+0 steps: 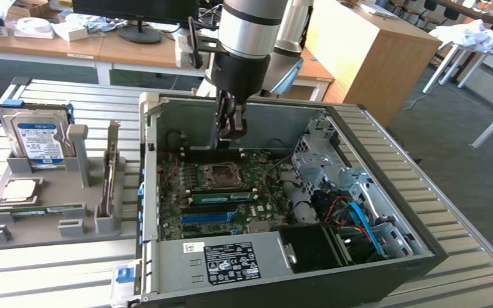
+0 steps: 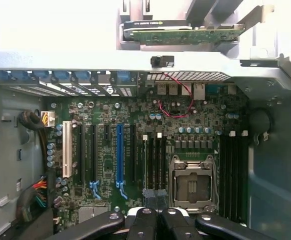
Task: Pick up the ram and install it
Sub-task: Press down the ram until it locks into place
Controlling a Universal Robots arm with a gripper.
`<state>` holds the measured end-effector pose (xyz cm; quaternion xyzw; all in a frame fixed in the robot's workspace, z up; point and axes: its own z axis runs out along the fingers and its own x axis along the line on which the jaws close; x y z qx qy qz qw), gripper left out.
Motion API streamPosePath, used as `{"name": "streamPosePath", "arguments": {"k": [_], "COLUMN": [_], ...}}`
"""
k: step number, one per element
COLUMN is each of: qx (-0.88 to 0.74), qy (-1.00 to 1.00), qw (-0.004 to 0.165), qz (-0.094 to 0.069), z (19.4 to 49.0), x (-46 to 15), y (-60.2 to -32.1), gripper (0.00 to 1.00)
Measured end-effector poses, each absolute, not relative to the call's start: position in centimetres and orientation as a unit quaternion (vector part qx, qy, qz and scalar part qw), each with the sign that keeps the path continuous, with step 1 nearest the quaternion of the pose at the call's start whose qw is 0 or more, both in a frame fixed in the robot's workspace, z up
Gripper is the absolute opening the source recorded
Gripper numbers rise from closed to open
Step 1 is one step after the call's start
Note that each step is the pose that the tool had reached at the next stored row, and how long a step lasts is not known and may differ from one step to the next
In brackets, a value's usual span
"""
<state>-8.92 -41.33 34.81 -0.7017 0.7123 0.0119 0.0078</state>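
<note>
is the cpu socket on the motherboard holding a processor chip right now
No, the socket stands bare with its contacts exposed, and a square silver chip sits on the grey holder outside the case.

My arm (image 1: 248,25): fat cylindrical link, brushed silver shell with a dark band near its upper end, going into a black wrist block just above the tool. Pale grey box with a black bracket bolted on one side of the wrist, blue-grey rounded joint cap on the other. Gripper (image 1: 230,122): slim, black, glossy linkage bars tapering down. Fingers (image 2: 144,224) in the wrist view: black moulded links, rounded edges, silver pivot screws at the joints
</note>
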Motion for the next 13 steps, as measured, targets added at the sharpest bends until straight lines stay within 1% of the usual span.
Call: {"name": "streamPosePath", "arguments": {"k": [13], "qx": [-0.702], "qy": [0.712], "qw": [0.007], "qz": [0.013], "z": [34.8], "x": [-7.6], "y": [-41.4], "gripper": [0.10]}}
